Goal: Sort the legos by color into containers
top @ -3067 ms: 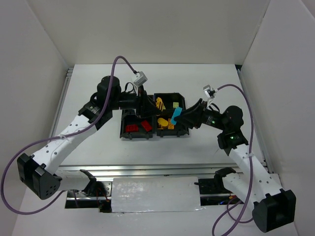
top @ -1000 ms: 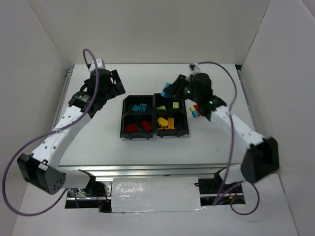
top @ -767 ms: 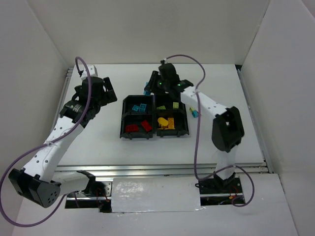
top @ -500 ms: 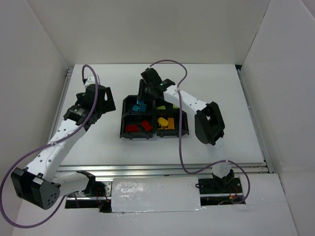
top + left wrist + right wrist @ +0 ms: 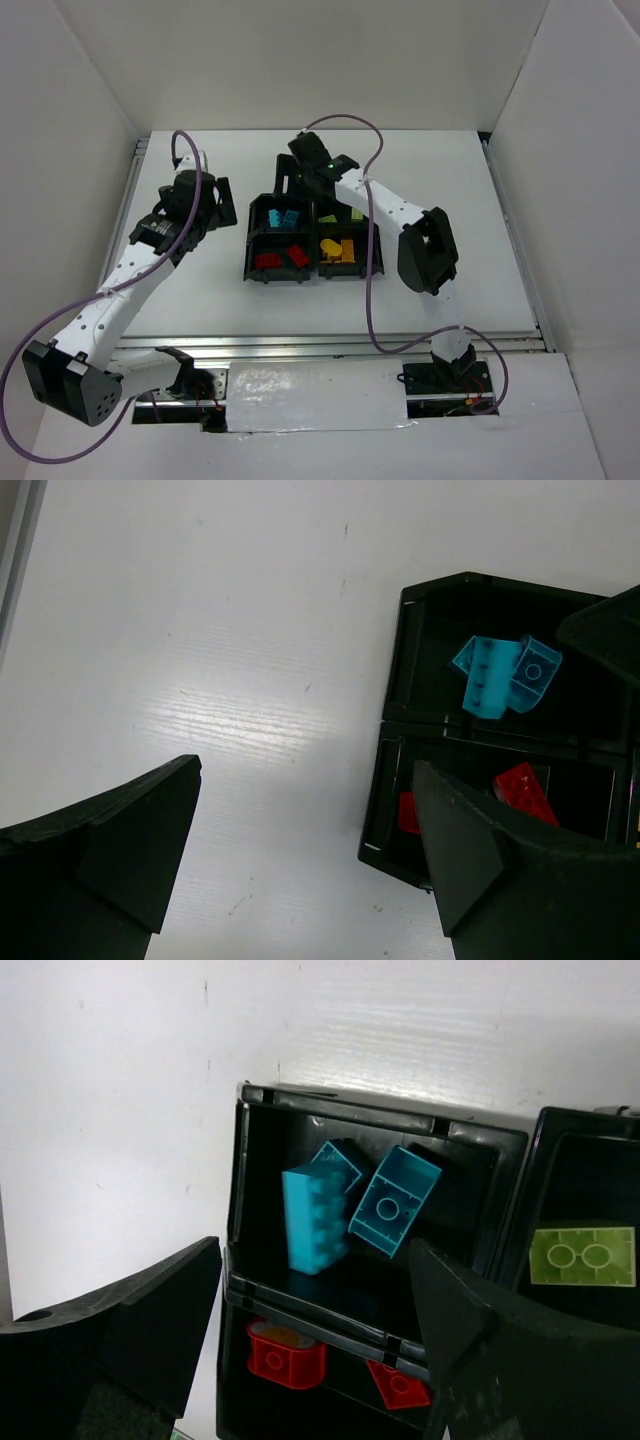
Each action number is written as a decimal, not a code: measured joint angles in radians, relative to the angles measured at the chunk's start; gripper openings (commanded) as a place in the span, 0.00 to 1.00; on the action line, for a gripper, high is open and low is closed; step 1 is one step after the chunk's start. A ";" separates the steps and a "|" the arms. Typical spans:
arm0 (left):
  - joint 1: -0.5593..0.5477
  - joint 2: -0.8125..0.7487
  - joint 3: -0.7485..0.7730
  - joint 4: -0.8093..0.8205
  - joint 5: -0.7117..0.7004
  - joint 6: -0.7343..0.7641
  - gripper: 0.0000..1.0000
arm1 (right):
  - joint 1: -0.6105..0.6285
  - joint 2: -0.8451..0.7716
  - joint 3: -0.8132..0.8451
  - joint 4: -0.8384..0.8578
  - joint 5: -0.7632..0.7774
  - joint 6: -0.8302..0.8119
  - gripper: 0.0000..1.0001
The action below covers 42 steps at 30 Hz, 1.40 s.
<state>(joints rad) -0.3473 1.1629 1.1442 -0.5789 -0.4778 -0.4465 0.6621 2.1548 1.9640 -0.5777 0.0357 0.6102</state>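
Observation:
The black tray [image 5: 247, 262] holds the legos by color. Cyan bricks [image 5: 287, 217] lie in its far-left compartment, red ones [image 5: 280, 258] near-left, green ones [image 5: 345, 213] far-right, yellow-orange ones [image 5: 338, 248] near-right. My right gripper [image 5: 313, 1255] hovers open above the far-left compartment. Below it a blurred cyan brick [image 5: 315, 1218] stands free beside two other cyan bricks [image 5: 394, 1200]. My left gripper [image 5: 305, 770] is open and empty over bare table left of the tray [image 5: 392, 680].
White walls close in the table on the left, back and right. A metal rail [image 5: 330, 345] runs along the near edge. The right arm [image 5: 400, 210] stretches across the tray's far-right side.
My right arm swung left over the tray with a cyan brick, then opened; the brick now sits loose in the far-left compartment. The left arm pulled back from the tray.

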 measured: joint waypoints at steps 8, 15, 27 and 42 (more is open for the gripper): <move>0.000 0.000 0.000 0.009 0.013 0.003 0.99 | -0.164 -0.169 -0.173 -0.007 0.018 -0.026 0.88; 0.000 0.003 0.000 0.019 0.051 0.004 1.00 | -0.459 -0.339 -0.410 -0.008 0.145 -0.075 0.90; 0.000 0.033 0.000 0.025 0.112 0.008 0.99 | -0.495 -0.310 -0.630 -0.018 0.080 -0.130 0.89; 0.000 0.033 0.000 0.031 0.156 0.029 0.99 | -0.522 -0.173 -0.536 -0.026 0.026 -0.240 0.78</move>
<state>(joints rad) -0.3473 1.1961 1.1442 -0.5476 -0.3222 -0.4171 0.1402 1.9820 1.4284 -0.6041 0.0616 0.3706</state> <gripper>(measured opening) 0.994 0.824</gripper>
